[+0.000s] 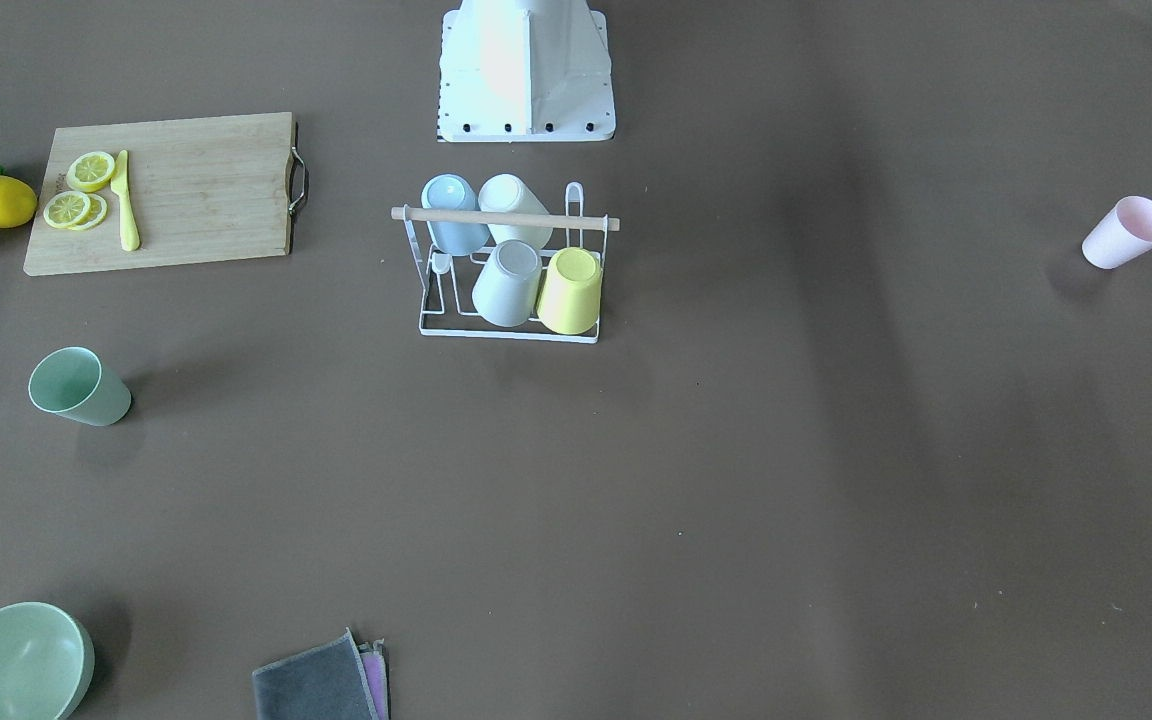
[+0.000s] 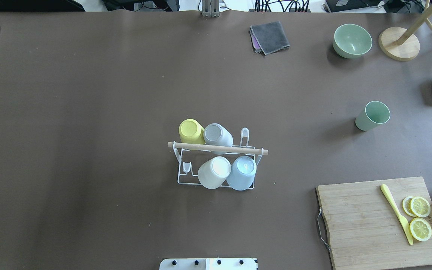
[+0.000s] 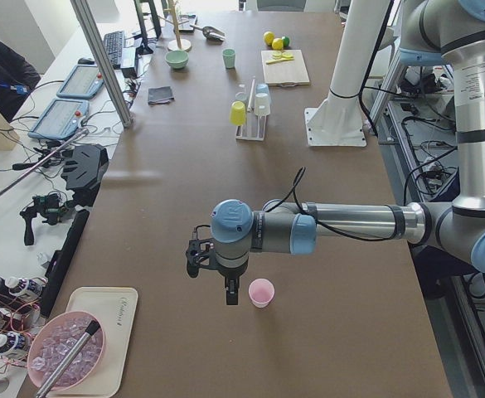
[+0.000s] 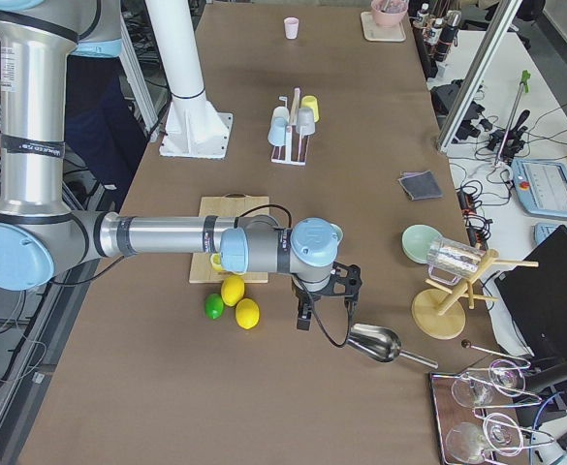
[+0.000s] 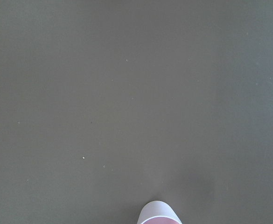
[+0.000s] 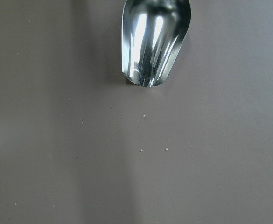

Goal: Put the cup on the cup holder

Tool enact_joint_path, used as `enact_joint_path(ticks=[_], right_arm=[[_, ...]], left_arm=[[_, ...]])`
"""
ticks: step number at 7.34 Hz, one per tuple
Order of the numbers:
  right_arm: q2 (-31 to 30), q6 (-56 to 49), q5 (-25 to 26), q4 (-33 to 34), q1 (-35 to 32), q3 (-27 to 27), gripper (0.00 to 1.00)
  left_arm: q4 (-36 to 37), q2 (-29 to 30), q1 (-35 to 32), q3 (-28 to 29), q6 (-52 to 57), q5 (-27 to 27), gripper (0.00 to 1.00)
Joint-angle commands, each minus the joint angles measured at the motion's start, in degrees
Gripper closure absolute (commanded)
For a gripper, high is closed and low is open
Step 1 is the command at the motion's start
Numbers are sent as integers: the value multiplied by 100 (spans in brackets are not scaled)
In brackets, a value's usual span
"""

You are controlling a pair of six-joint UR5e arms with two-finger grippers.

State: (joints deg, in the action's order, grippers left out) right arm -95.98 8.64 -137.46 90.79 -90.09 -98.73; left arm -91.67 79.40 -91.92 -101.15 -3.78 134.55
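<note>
The brown surface [image 2: 88, 93] carries a bamboo board [image 2: 369, 225] whose stamp is too faint to read, and the white wire cup holder [image 2: 238, 149] stands at mid-surface. The pink cup [image 1: 1126, 232] stands well apart from it, just beside the left claw [image 3: 210, 286]. I cannot tell whether that claw or the right claw [image 4: 322, 310] is parted or closed.

Robot lab: teach pendants [image 3: 82, 81], cables [image 2: 276, 5], aluminium post [image 3: 101, 58].

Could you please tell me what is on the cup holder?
On the cup holder, upturned: a yellow cup, a grey cup, a white cup and a light blue cup. Two prongs stand free; those under cups are hidden.
</note>
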Motion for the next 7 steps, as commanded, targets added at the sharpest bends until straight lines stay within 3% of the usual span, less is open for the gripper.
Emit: enact_joint_path(ticks=[1,4,7], right_arm=[[0,-3,0,0,0,11,0],[0,-3,0,0,0,11,0],[0,-3,0,0,0,11,0]], left_arm=[[-69,23,-18,-1,0,1,1],[-166,67,-36,34,9,18,1],[-1129,-195,-36,87,-43,18,1]])
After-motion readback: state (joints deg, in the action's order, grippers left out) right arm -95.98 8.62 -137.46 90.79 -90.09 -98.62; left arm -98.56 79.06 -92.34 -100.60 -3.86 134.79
